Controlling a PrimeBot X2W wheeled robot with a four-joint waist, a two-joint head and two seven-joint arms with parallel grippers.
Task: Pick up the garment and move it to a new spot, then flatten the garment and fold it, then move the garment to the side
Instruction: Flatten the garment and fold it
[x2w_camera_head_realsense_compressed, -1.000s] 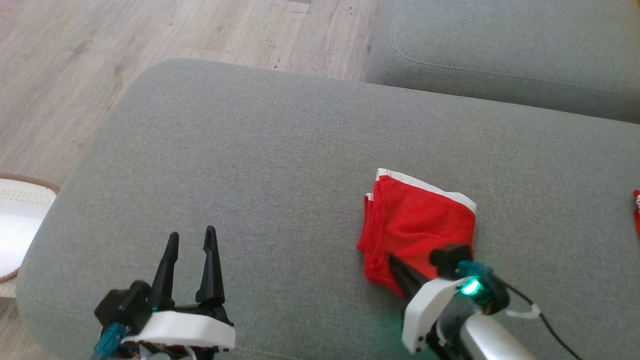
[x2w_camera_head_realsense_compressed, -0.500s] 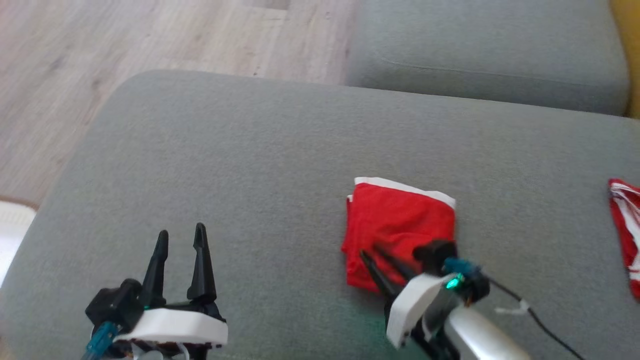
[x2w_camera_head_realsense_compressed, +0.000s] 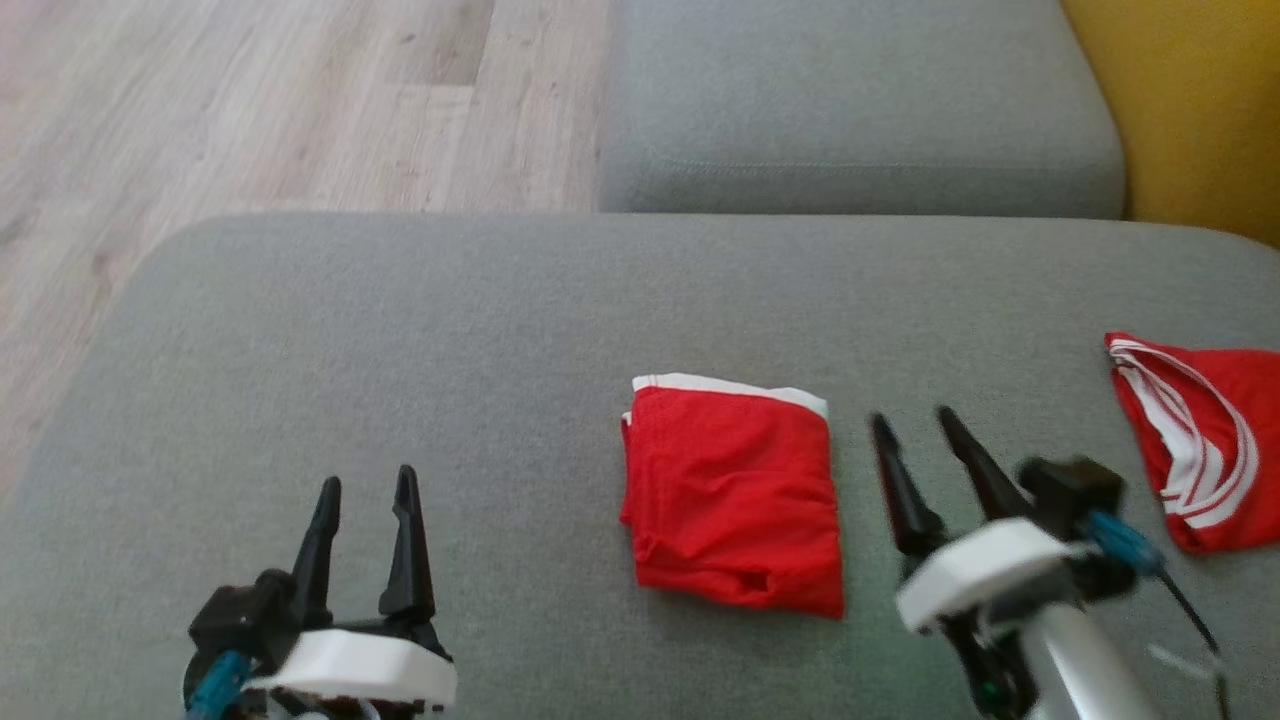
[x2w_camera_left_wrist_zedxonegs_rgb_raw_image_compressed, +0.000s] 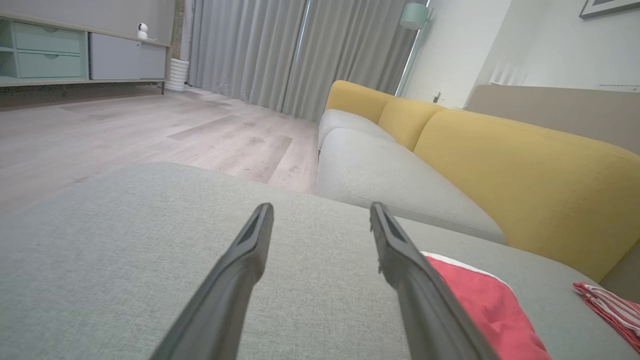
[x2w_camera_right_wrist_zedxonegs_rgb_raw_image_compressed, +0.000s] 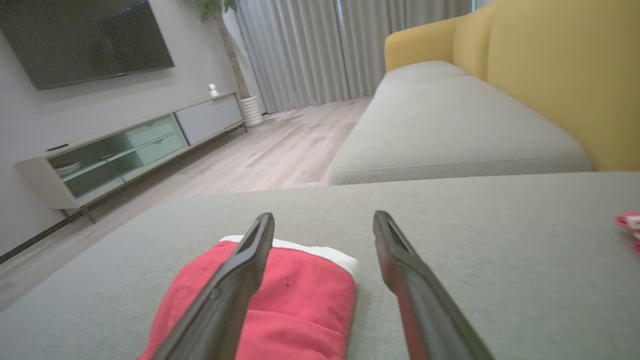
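Left gripper and right gripper both gape empty above the grey cushion. The folded red garment lies between them, with a white-striped red cloth farther right.

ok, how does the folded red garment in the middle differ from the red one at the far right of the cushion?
The middle garment is plain red with a white band on its far edge; the right-hand garment has curved white stripes. The middle garment is a neat folded rectangle; the right-hand garment is an uneven shape, cut off by the head view's edge. Both are red and lie on the grey cushion.
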